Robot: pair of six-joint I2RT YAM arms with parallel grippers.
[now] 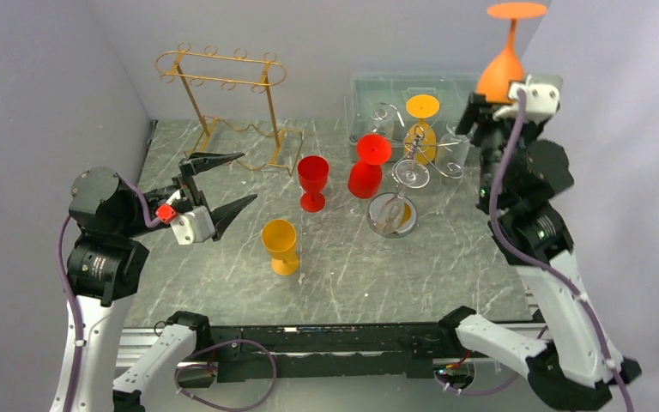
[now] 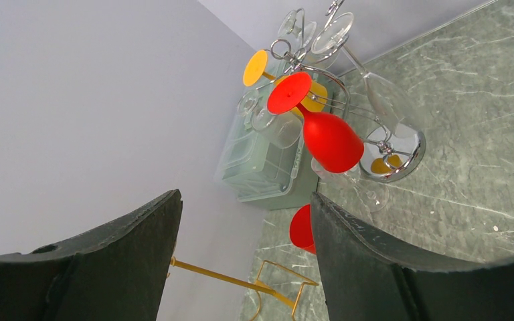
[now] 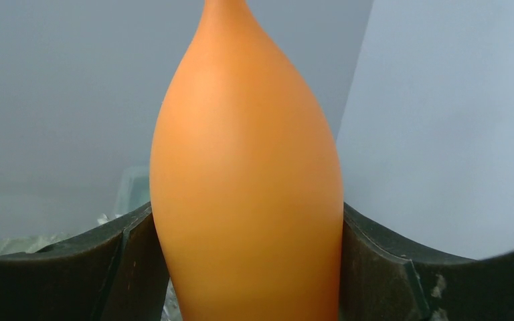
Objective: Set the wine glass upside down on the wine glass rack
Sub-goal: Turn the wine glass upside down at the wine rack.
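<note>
At the left side, the left claw point(image 1: 249, 177) hangs above the counter point(image 1: 352, 275) with its two fingers spread wide and nothing between them. Behind it stands a gold rack point(image 1: 221, 81), which carries no glass. Toward the middle, a yellow goblet point(image 1: 281, 245) and a red goblet point(image 1: 312, 176) stand upright on the counter, apart from each other. Next comes the chrome rack point(image 1: 392, 215), where a red glass point(image 1: 366, 176) and a yellow glass point(image 1: 421, 129) hang with the foot up, together with some clear ones. A clear bin point(image 1: 377, 86) is behind it.

At the far right, the right claw point(image 3: 247, 208) pinches the bowl of the orange wine glass point(image 1: 501, 73) from both sides. The glass is turned upside down, its foot on top, and is held high in the air, well apart from either rack.

The task seems about half done: the glass is lifted and inverted. What remains is to carry it to the rack, probably the chrome one, slide the stem in and let go.
</note>
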